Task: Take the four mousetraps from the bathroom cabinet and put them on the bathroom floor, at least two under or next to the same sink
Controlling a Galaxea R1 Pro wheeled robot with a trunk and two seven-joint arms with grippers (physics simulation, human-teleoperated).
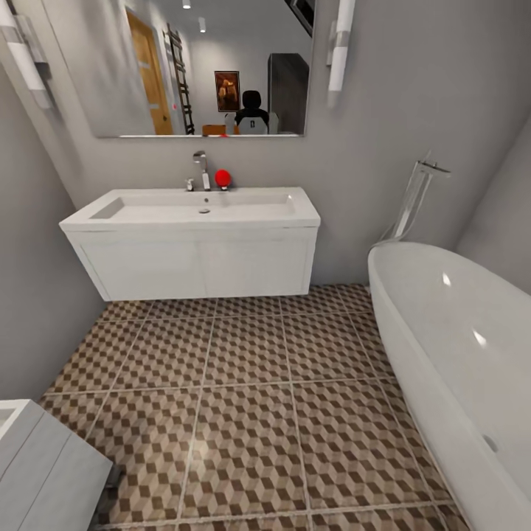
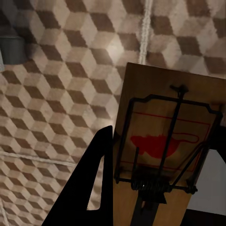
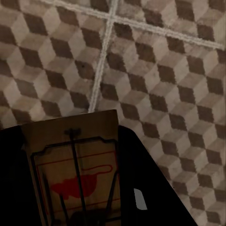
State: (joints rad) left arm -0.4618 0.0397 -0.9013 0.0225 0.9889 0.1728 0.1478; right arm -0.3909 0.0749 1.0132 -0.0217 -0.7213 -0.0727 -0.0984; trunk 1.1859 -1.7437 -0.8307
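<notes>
A wooden mousetrap (image 2: 162,101) with a red mouse print and a wire bar is held over the cube-pattern bathroom floor (image 2: 56,94), with my left gripper (image 2: 165,139) shut on it. My right gripper (image 3: 66,136) is shut on a second mousetrap (image 3: 77,162) above the same tiling (image 3: 155,70). Straight ahead in the head view, the white sink (image 1: 199,210) with its chrome tap (image 1: 200,168) and red ball knob (image 1: 222,178) hangs on the wall above the bathroom floor (image 1: 243,413). The cabinet is under the sink.
A white vanity unit (image 1: 199,267) sits under the basin. A white bathtub (image 1: 457,346) runs along the right side. A white unit's corner (image 1: 44,464) juts in at lower left. A grey round object (image 2: 12,47) stands on the tiles.
</notes>
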